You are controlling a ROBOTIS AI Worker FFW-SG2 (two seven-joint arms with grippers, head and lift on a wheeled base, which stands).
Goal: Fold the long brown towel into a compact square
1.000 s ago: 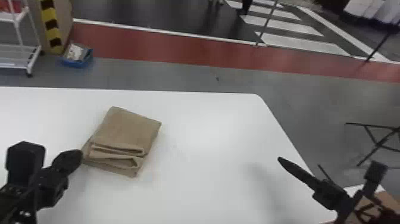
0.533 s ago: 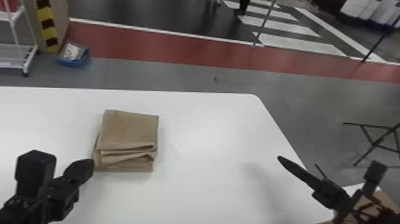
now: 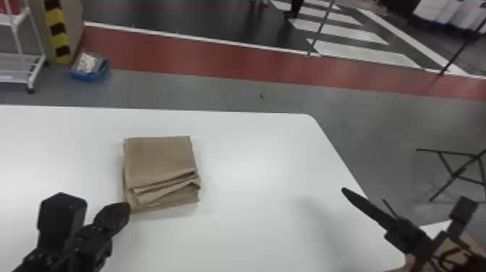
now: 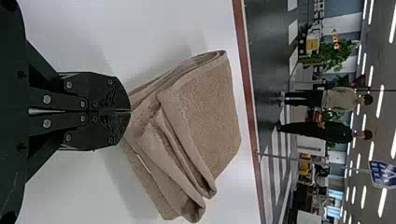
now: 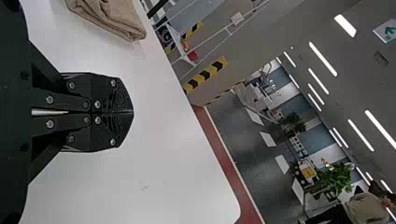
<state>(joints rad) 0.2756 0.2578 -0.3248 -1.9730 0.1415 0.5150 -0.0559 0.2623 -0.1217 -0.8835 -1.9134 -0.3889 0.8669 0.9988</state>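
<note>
Lying on the left part of the white table (image 3: 253,155), the brown towel (image 3: 159,157) is folded into a thick, roughly square packet. Its top panel is fairly smooth, while on the side nearest the robot the layered edges show unevenly, one fold slanting across the others. The left pincer (image 3: 127,209) is at the towel's near left corner, its two flat black fingers pressed together and their tips up against the cloth; whether any fabric is caught between them, I cannot tell. The right pincer (image 3: 346,192) is well apart from the towel, near the table's right edge, its fingers also pressed together, with nothing between them. Beyond the table, on the floor to the left, a blue container (image 3: 88,76) sits near a white rack (image 3: 18,49); off to the right stands a dark metal frame (image 3: 448,152).
</note>
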